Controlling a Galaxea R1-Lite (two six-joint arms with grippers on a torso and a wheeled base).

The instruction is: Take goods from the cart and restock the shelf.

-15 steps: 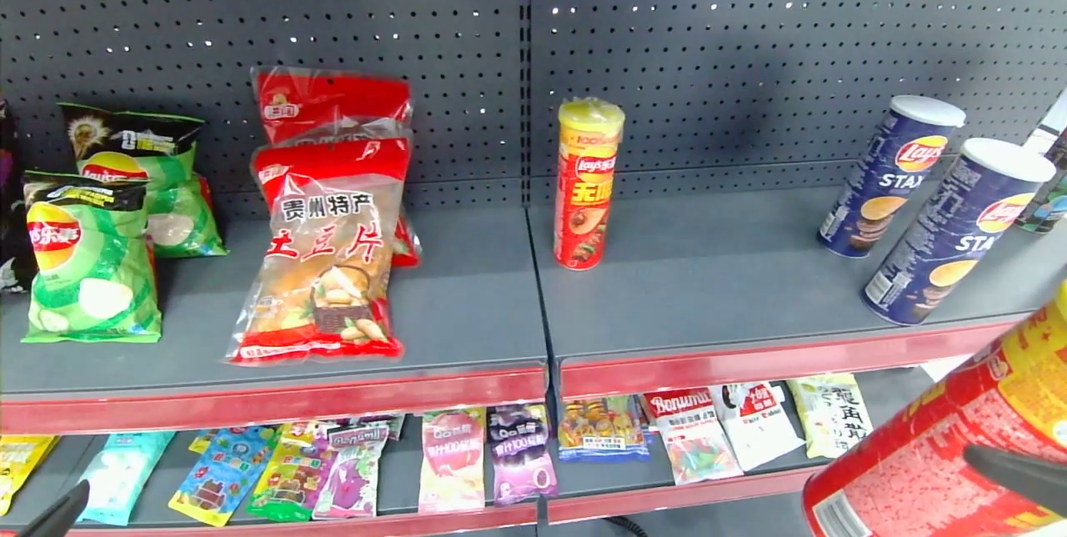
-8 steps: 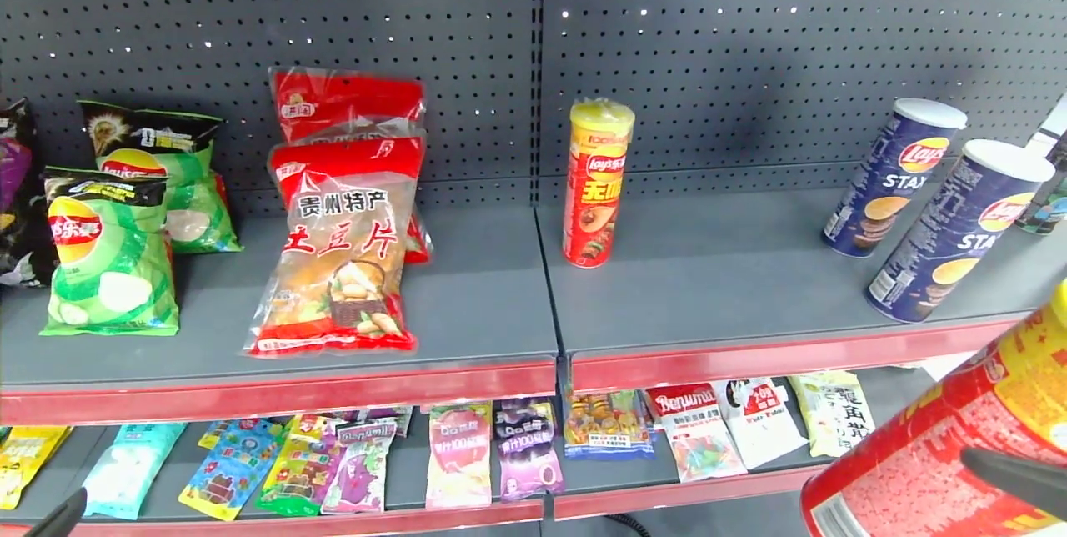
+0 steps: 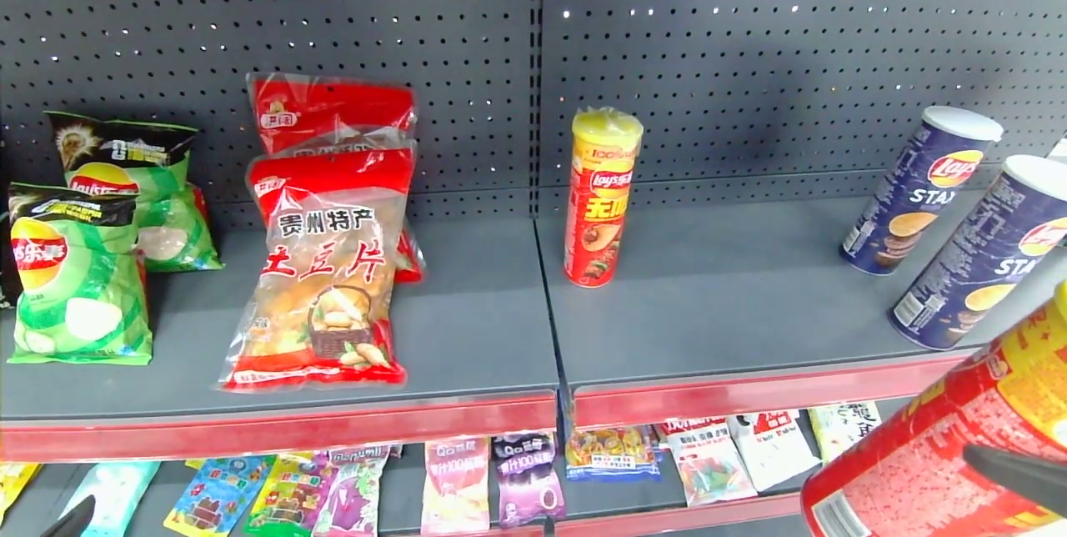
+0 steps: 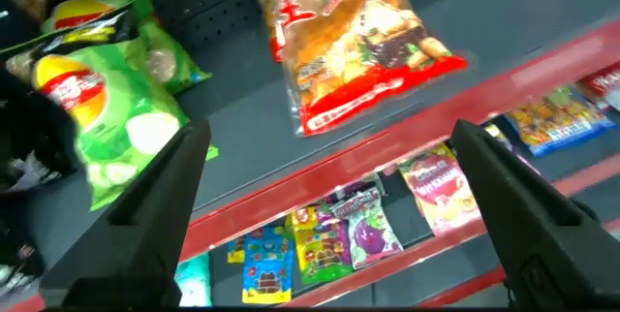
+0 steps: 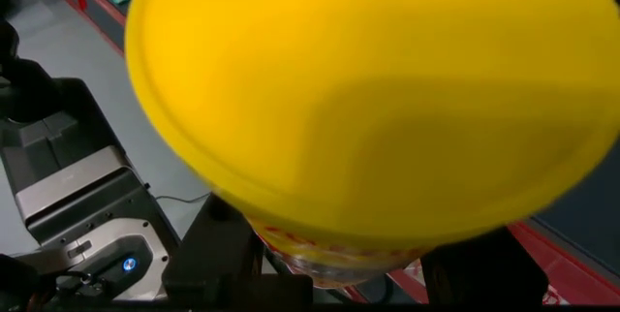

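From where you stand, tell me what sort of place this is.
Most likely a shop's snack aisle: a pegboard-backed shelf with a red front rail, green chip bags and blue chip canisters standing on it, and candy packets laid out lower down.

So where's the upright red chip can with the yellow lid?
Head view: the can stands mid grey shelf, between red potato bags left and blue cans right.

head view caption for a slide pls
Right gripper holds a red, yellow-lidded chip can at lower right, facing a shelf where a matching can stands upright.
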